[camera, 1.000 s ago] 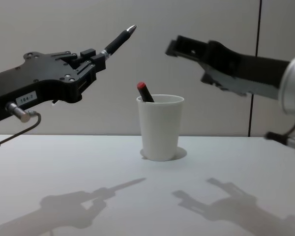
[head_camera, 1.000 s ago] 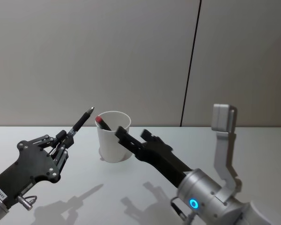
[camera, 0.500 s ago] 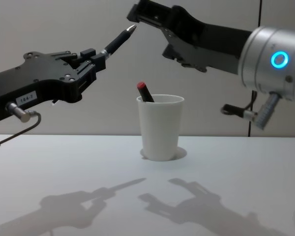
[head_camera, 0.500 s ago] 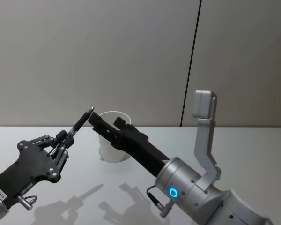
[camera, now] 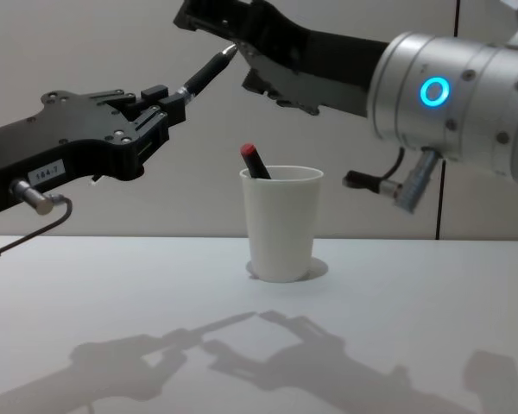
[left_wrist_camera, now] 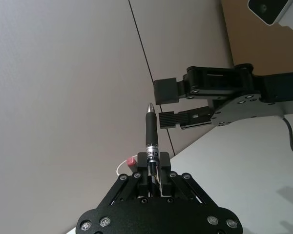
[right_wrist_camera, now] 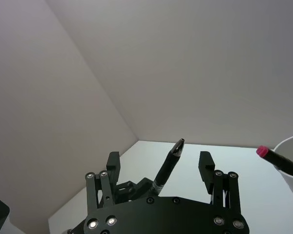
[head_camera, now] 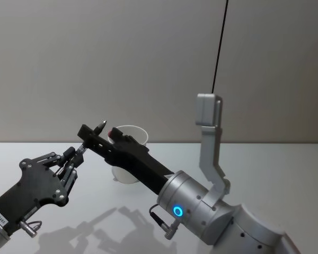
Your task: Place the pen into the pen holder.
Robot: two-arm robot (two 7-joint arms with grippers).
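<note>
The left end effector (camera: 166, 108) was clamped shut on the lower end of the black pen (camera: 205, 74). It held the pen in the air, left of and above the pen holder (camera: 282, 226), with the tip slanting up and right. The right end effector (right_wrist_camera: 158, 157) was spread open, its fingers (right_wrist_camera: 205, 161) flanking the pen's tip without touching. The pen holder stood on the table (camera: 104, 293) with a red-capped marker (camera: 253, 161) inside.
</note>
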